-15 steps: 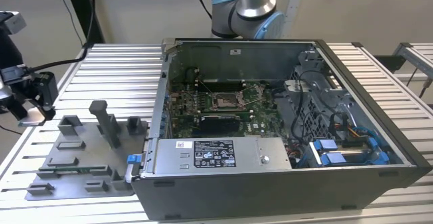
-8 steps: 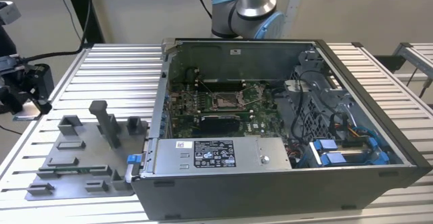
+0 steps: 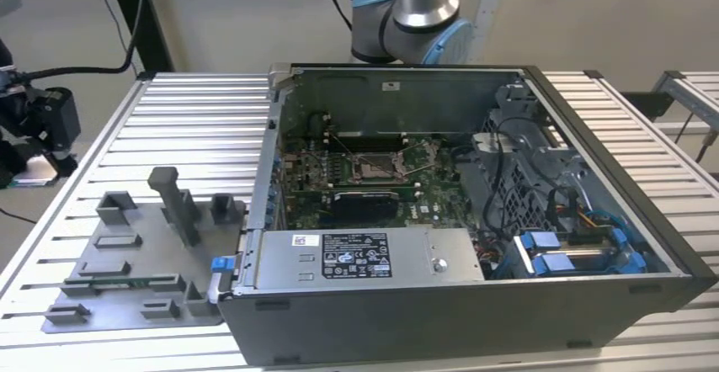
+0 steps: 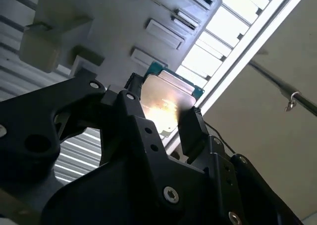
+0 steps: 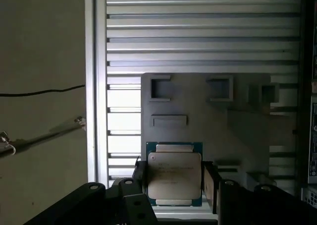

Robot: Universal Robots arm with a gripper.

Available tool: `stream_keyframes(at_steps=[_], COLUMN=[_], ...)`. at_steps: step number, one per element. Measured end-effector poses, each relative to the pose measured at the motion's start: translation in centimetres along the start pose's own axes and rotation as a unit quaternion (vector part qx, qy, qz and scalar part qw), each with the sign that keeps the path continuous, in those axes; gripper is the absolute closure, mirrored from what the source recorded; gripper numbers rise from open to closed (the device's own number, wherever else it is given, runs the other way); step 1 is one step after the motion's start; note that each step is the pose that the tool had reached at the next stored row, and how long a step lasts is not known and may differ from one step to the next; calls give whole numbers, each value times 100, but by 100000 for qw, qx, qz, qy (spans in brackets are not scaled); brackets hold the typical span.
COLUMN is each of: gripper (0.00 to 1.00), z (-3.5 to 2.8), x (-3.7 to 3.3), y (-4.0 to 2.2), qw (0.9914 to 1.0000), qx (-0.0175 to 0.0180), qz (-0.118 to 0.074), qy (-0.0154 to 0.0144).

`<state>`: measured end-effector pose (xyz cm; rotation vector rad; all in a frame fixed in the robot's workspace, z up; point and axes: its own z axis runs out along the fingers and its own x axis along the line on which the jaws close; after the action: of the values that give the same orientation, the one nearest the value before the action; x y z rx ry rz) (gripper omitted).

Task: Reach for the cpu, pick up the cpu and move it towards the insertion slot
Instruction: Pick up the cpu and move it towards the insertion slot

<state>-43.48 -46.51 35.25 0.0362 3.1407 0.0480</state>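
In both wrist views the cpu (image 5: 174, 173) (image 4: 166, 97), a thin square chip with a pale metallic top and a green rim, sits between my black fingers (image 5: 211, 181). My gripper (image 5: 174, 179) (image 4: 162, 111) is shut on its two opposite edges. It hangs above the grey tray (image 5: 247, 131) (image 4: 99, 22), over the tray's corner near the table edge. The insertion slot (image 3: 372, 167), a silvery square frame with a dark centre, lies on the green motherboard inside the open computer case (image 3: 472, 288). In the exterior view the tray (image 3: 124, 305) is left of the case.
Upright grey blocks (image 3: 178, 204) stand on the tray. The slatted metal table (image 3: 191, 111) ends at an edge (image 5: 96, 86) with floor beyond it. Cables and blue clips (image 3: 561, 250) fill the case's right side. The arm's base (image 3: 410, 10) rises behind the case.
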Motion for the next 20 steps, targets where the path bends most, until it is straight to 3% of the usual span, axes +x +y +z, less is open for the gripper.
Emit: stream_keyframes(at_steps=[15,20], gripper=[100,100], z=[-361,-427], x=[0,0], y=[11,12], qw=[100000,100000], qx=[4,2], qz=[0,-8], qy=[-16,-59])
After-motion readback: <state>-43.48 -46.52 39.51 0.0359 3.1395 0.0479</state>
